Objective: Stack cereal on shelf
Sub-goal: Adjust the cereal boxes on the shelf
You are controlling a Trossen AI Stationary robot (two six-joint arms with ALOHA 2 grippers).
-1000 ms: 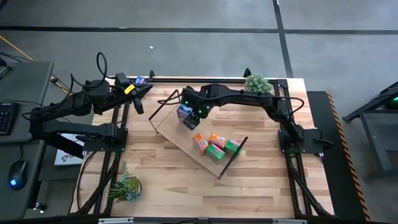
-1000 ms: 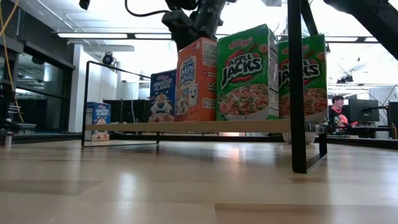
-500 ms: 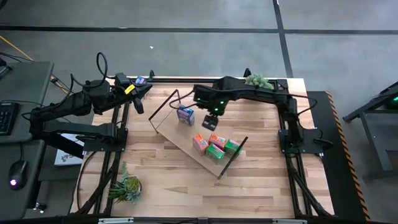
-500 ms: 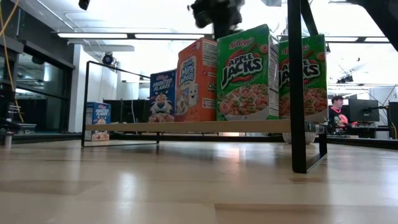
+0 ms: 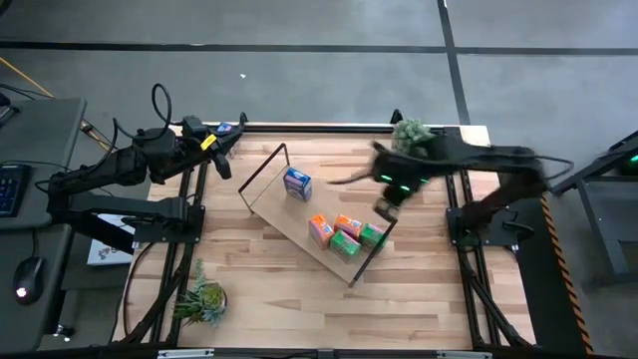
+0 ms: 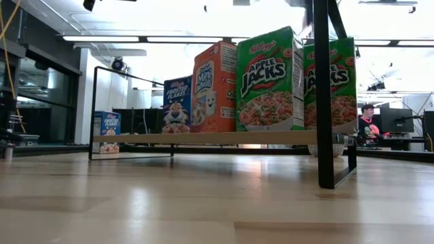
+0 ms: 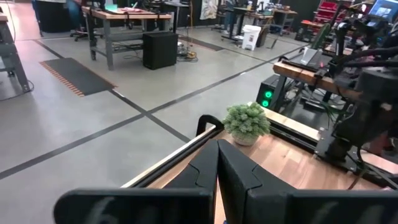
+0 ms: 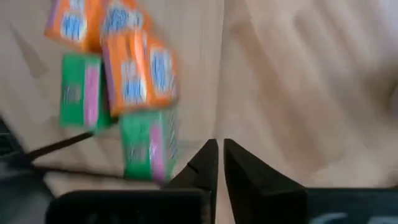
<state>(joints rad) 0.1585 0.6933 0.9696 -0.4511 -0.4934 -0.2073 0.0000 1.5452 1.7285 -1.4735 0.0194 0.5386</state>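
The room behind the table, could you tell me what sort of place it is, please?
Probably a robotics lab or workshop: a concrete floor with marked lines, workbenches laden with equipment, and a person at a monitor.

The right gripper [image 5: 387,206] is smeared by motion in the high view, so its outline beside the shelf [image 5: 289,223] is unclear. In the right wrist view the cereal [image 8: 134,74] boxes are blurred and their print is unreadable. In the low view the rearmost green box is partly hidden behind the shelf's black wire end, and the arms are cut off above.
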